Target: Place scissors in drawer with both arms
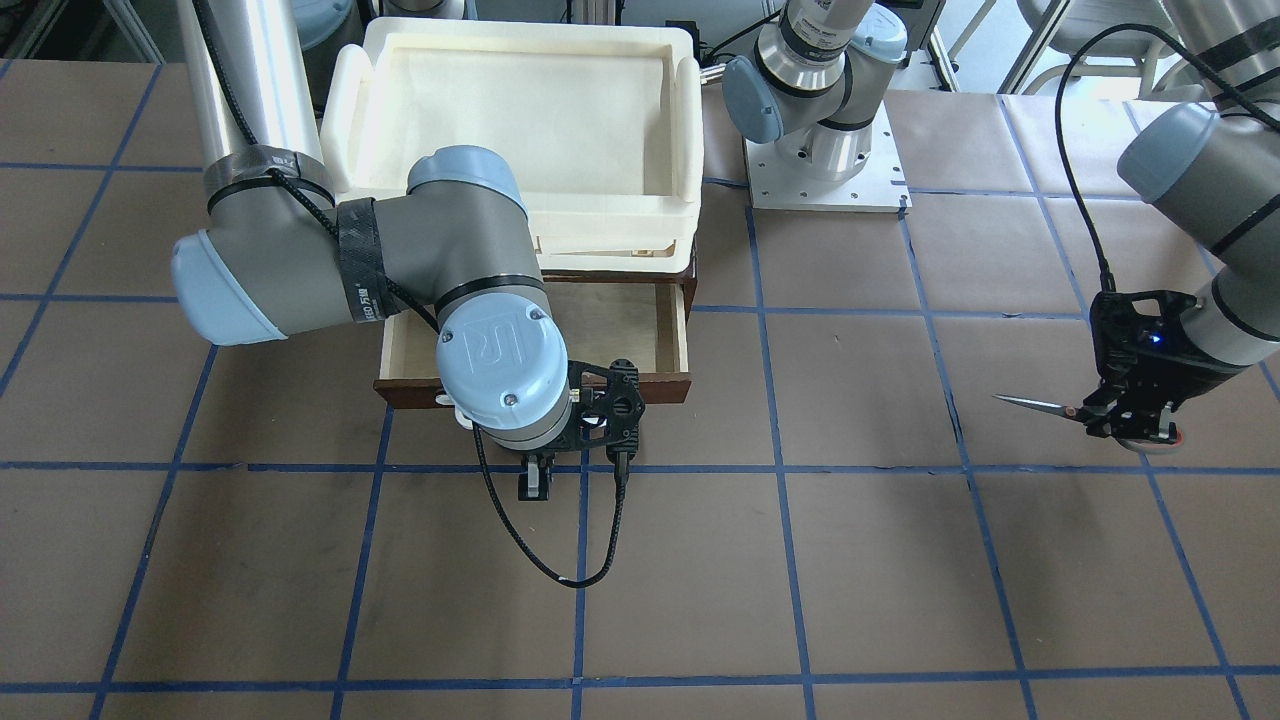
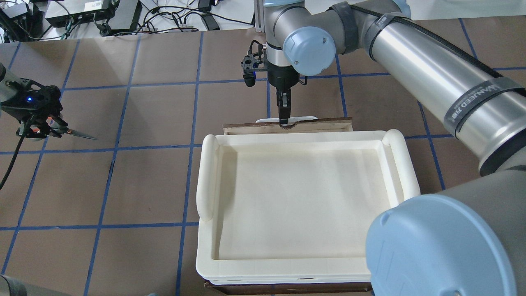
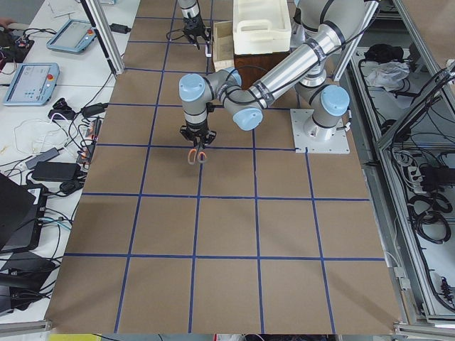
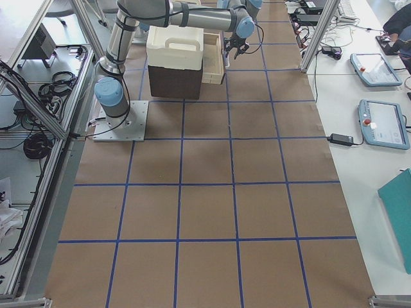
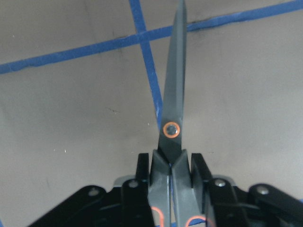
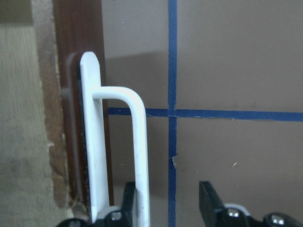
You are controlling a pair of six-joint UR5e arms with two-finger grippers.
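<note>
The scissors [image 1: 1040, 405] have slim grey blades and orange-lined handles. My left gripper [image 1: 1125, 420] is shut on their handles and holds them above the table, far to one side of the drawer. In the left wrist view the scissors [image 5: 173, 109] point away from the gripper [image 5: 170, 163]. The dark brown drawer [image 1: 665, 345] stands pulled open, its pale plywood inside showing. My right gripper [image 1: 537, 485] is at the drawer's white bar handle [image 6: 137, 142]. In the right wrist view the gripper [image 6: 168, 194] is open, with the bar beside one finger [image 6: 129, 203].
A cream-white plastic tray [image 2: 207, 181] sits on top of the brown cabinet, above the drawer. My left arm's white base plate [image 1: 825, 185] is bolted beside the cabinet. Brown paper with blue tape lines covers the table.
</note>
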